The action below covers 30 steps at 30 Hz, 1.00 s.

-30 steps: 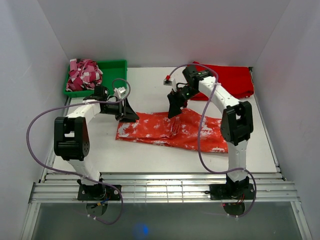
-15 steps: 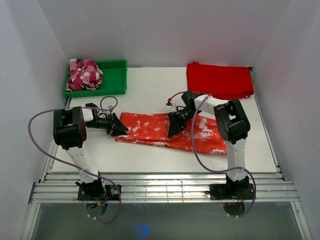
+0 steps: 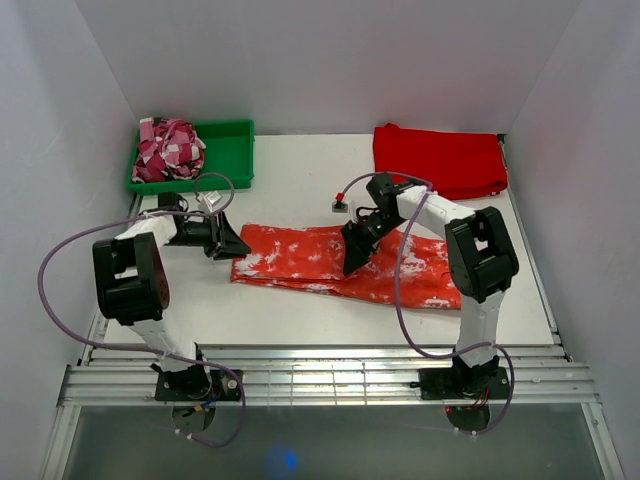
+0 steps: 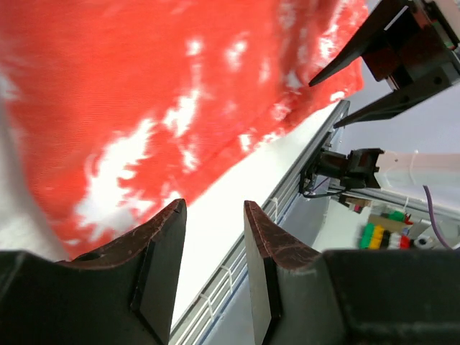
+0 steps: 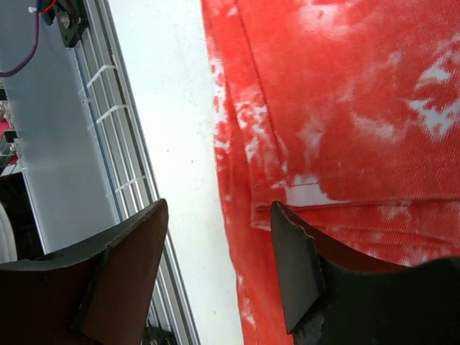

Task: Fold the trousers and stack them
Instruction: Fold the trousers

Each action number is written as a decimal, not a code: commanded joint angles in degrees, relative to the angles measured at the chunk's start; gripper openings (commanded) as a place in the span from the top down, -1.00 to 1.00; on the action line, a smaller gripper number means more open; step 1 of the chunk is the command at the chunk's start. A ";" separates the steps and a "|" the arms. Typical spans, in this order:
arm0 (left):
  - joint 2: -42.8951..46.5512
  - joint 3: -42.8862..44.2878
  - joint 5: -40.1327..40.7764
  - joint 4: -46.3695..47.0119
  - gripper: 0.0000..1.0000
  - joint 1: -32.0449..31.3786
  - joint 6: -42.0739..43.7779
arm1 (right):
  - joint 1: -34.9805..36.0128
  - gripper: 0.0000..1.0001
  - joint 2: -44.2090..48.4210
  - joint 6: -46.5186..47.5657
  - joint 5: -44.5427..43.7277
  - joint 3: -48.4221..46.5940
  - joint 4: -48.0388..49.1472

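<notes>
The speckled orange-red trousers (image 3: pixel 340 265) lie flat and full length across the middle of the bench (image 3: pixel 300 180), running from 9 o'clock toward 4 o'clock. The left gripper (image 3: pixel 232 245) hangs at their 9 o'clock end, jaws a narrow gap apart and empty, with the cloth's edge just below them in the wrist view. The right gripper (image 3: pixel 353 262) hovers low over the middle of the pair, jaws wide and holding nothing. In its wrist view one jaw is over bare bench and the other over the cloth.

By the look of it, the step in hand is reaching for a hold ahead of a fold. Nothing is pinched yet. The next move calls for each arm to drop onto an edge, close on every layer there, and carry one end over the other without dragging the pair.

Farther out, a plain red cloth (image 3: pixel 440 160) sits folded at 1 o'clock. A green tray (image 3: pixel 232 150) at 10 o'clock holds a pink-and-white bundle (image 3: pixel 168 148).
</notes>
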<state>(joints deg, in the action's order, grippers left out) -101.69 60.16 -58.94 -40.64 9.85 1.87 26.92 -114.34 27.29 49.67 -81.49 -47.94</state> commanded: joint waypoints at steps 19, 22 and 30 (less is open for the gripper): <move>-4.05 1.34 1.04 0.23 0.10 3.34 2.95 | 0.94 0.16 -3.96 2.66 -10.47 7.50 -1.70; -2.29 11.01 -3.72 -0.75 0.09 1.58 4.37 | 0.94 0.28 -3.78 4.96 -10.73 4.51 -4.43; -7.55 16.58 -6.54 9.69 0.10 -4.13 -8.09 | 0.68 0.21 -1.41 8.13 -10.65 2.39 -7.86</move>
<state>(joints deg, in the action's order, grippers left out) -108.05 78.32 -62.41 -34.87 7.53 -1.50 27.73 -117.80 32.01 41.98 -77.52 -53.17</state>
